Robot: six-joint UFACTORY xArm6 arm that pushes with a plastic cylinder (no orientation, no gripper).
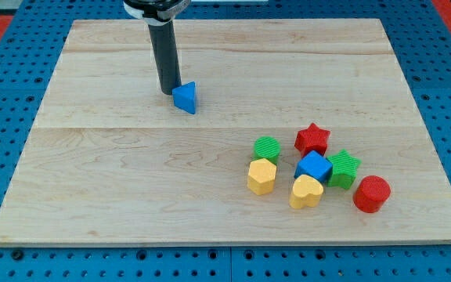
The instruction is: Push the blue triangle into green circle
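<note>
The blue triangle [185,97] lies on the wooden board [131,172], left of centre and toward the view's top. My tip [167,92] stands right against the triangle's left side, touching or nearly touching it. The green circle [267,148] sits lower and to the view's right, at the left end of a cluster of blocks. A stretch of board separates the triangle from the circle.
Clustered by the green circle are a red star [312,139], a blue cube [313,168], a green star [342,168], a yellow hexagon [261,175], a yellow heart [305,191] and a red cylinder [371,193]. A blue pegboard [6,78] surrounds the board.
</note>
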